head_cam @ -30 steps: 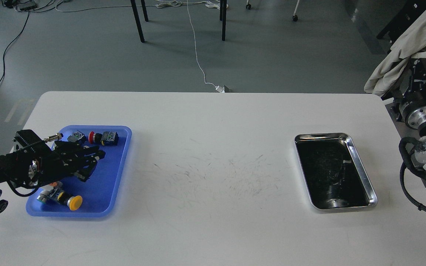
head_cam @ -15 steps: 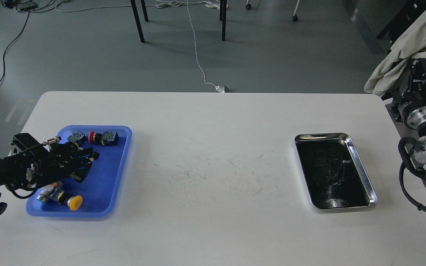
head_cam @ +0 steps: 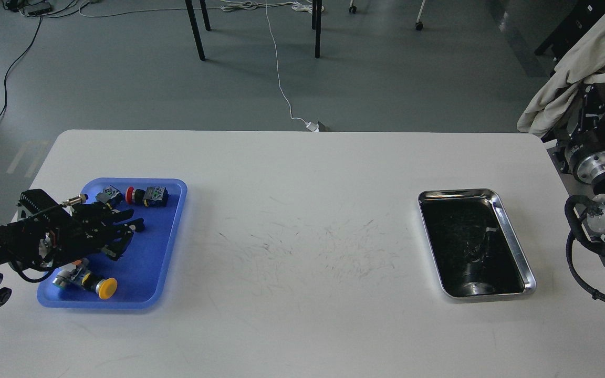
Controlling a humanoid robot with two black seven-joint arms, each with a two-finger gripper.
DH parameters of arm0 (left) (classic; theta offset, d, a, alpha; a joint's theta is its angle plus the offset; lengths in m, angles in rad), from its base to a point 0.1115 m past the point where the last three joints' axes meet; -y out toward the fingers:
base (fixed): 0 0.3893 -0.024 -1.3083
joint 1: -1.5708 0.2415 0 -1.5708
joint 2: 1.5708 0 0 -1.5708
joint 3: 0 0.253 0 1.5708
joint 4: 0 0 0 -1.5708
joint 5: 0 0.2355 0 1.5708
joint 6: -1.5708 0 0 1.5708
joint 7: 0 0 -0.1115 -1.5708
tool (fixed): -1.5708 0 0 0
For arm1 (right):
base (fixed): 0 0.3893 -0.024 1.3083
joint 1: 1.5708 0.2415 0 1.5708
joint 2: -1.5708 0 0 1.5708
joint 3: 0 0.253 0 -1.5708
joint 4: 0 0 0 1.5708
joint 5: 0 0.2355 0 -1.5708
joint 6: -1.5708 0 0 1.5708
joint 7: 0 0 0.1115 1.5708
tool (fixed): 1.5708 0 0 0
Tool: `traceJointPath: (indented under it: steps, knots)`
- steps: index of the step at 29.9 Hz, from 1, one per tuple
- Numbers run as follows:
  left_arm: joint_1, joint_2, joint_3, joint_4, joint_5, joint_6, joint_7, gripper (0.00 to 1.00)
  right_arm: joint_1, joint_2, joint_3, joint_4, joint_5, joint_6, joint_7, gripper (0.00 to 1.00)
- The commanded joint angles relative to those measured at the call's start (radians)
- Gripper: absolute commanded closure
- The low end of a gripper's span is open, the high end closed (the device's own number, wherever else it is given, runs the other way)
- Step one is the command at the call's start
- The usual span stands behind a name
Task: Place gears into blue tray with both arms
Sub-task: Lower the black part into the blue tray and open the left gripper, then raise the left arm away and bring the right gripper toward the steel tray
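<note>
Our left gripper [head_cam: 126, 233] sits over the left-middle part of the blue tray [head_cam: 158, 257], reaching in from the left edge; its black fingers look spread apart a bit with nothing we can make out between them, though it's all dark on dark, so we can't tell for sure how wide they are; no gear is clear to us anywhere near it, they'd be too tiny and black to pick out.

Just near of that gripper, in the tray's near-left corner, lies a yellow-cap switch [head_cam: 104, 287] on its side; at the far end of the tray there's a red-cap switch [head_cam: 145, 196], with another small greyish switch part [head_cam: 108, 195] just left of it.

The tray itself is on the left side of the white counter [head_cam: 302, 173]; the counter's middle has lots of faint dark scuff marks.

Well apart on the right sits a shiny silver tray [head_cam: 512, 236] with a dark bottom; whether anything small lies in it we can't tell.

Our right arm [head_cam: 602, 215] shows only at the right edge, past the counter's corner, silver joint rings and a looping black cable; its dark gripper is visible by the beige cloth.
</note>
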Motion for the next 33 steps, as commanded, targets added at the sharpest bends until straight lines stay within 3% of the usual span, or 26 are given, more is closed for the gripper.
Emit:
traceJointPath:
  steps: [1,7,12,19,29,33]
  knots:
    - [-0.001,0.002,-0.007,-0.004,-0.041,0.003,0.0,0.5,0.002,0.0,-0.001,0.002,0.0,0.001,0.0,0.01]
    - [-0.021,0.012,-0.015,-0.007,-0.191,0.003,0.0,0.39,0.009,-0.002,-0.001,0.002,0.0,0.002,-0.008,0.01]
    - [-0.116,0.043,-0.017,-0.01,-0.379,-0.019,0.0,0.33,0.011,-0.009,-0.001,0.031,-0.002,0.007,-0.008,0.01]
    - [-0.193,0.065,-0.018,-0.014,-0.711,-0.156,0.0,0.27,0.003,-0.012,-0.001,0.058,-0.005,0.013,0.0,0.01]
    - [-0.258,0.063,-0.027,-0.009,-1.219,-0.299,0.0,0.19,0.017,-0.107,-0.053,0.152,-0.126,0.142,-0.06,0.01]
    - [-0.276,0.06,-0.09,-0.004,-1.393,-0.38,0.0,0.15,0.015,-0.141,-0.059,0.176,-0.132,0.218,-0.061,0.01]
